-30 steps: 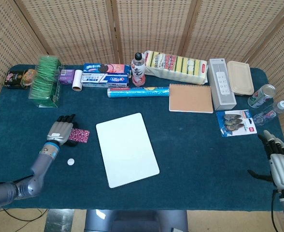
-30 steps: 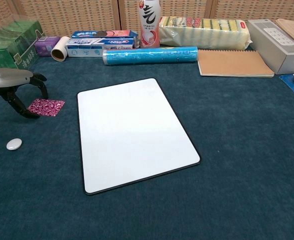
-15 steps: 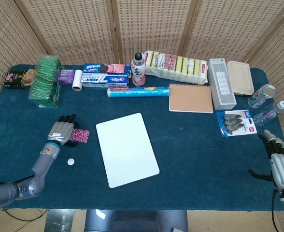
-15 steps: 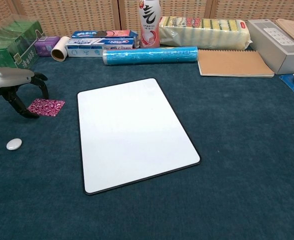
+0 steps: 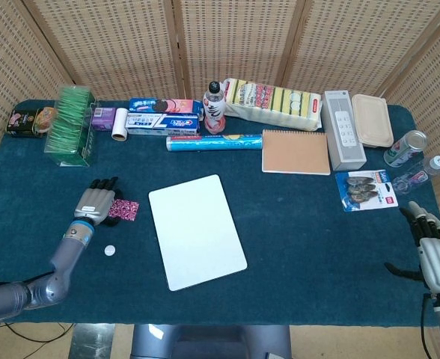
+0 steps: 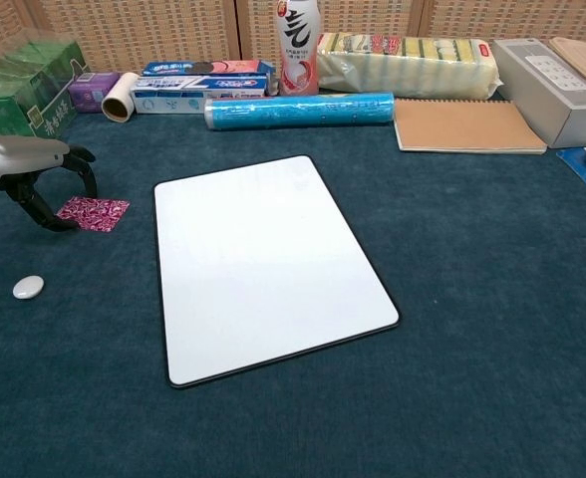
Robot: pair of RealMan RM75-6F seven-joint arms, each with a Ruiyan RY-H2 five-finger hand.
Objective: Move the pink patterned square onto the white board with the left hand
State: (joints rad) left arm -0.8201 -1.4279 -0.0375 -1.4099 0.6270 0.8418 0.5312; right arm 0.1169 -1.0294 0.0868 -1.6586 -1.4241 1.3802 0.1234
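While arched over the pink patterned square (image 6: 93, 213), left hand (image 6: 36, 175) fingers apart, gripping nothing. White board (image 6: 269, 264) just beyond, to its right. Right hand (image 5: 438, 258) spread, empty.

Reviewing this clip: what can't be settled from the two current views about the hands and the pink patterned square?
- Left hand, chest view: cut off by the left edge; whether its dark fingertips touch the pink patterned square cannot be told.
- Head view: the left hand covers the square's left edge, hiding any contact.
- Right hand: partly cut off by the right edge in the head view, absent from the chest view.
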